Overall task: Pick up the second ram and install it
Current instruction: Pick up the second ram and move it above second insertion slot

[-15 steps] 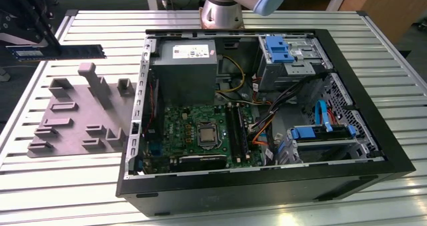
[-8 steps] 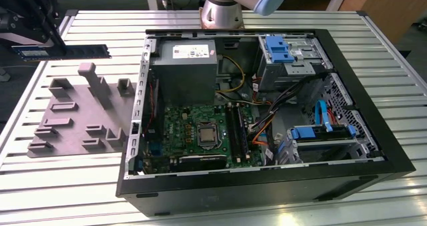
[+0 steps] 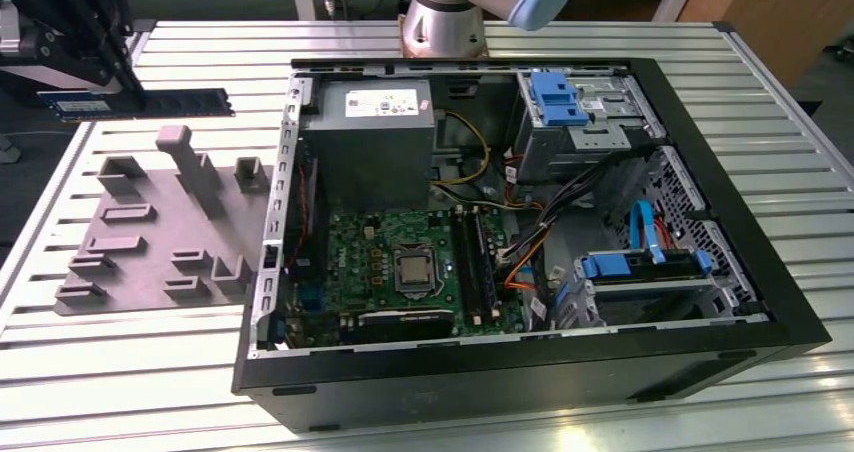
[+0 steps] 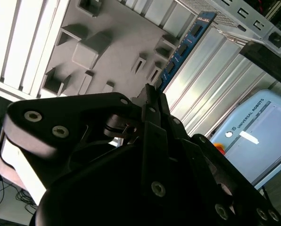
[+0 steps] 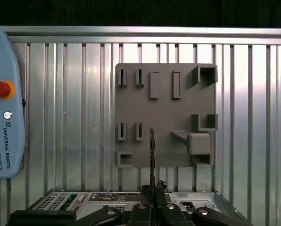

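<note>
The second ram (image 3: 167, 104), a long blue-green stick with dark chips, hangs level above the table's far corner at the exterior view's left. My gripper (image 3: 123, 84) is shut on it from above. It is just beyond the grey tray (image 3: 147, 232) with raised blocks. In the second wrist view the ram (image 4: 183, 47) sticks out past the fingers (image 4: 152, 101). The first wrist view shows the ram (image 5: 152, 150) edge-on over the tray (image 5: 166, 106), clamped in the gripper (image 5: 152, 200). The green motherboard (image 3: 400, 262) with its dark memory slots (image 3: 477, 262) lies inside the open case.
The open black computer case (image 3: 534, 362) takes up the middle and right of the slatted metal table (image 3: 134, 372), with a grey power supply (image 3: 367, 137), blue drive brackets (image 3: 554, 97) and loose cables (image 3: 534, 252). A teach pendant (image 5: 4, 103) lies by the tray. The arm's base (image 3: 441, 22) stands at the back.
</note>
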`<state>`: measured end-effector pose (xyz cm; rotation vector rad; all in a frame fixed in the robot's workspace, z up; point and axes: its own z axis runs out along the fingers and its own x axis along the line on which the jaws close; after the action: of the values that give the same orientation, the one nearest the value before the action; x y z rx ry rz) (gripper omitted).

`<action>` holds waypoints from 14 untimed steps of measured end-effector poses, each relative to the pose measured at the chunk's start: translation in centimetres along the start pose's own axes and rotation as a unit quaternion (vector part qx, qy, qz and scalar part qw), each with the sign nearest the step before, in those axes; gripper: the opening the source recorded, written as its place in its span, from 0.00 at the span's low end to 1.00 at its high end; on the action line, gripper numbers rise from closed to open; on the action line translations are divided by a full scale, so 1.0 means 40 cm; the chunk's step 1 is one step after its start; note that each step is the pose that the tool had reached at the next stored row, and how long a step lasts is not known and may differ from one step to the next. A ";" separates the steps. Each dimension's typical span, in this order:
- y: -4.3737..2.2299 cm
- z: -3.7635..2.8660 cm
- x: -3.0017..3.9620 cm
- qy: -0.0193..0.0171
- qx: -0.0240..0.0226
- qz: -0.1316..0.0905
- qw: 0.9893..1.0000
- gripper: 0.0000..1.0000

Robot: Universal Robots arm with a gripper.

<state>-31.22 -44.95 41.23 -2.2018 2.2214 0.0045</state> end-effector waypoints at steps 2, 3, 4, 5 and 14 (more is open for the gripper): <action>-0.006 0.000 0.000 0.000 0.000 0.000 1.000 0.14; -0.010 0.000 0.000 0.000 0.000 0.000 1.000 0.14; -0.013 0.000 0.000 0.000 0.000 0.000 1.000 0.14; -0.017 0.000 0.000 0.000 0.000 0.000 1.000 0.14; -0.072 0.001 -0.001 0.000 0.000 0.000 1.000 0.14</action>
<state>-28.36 -44.95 41.23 -2.2017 2.2214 0.0045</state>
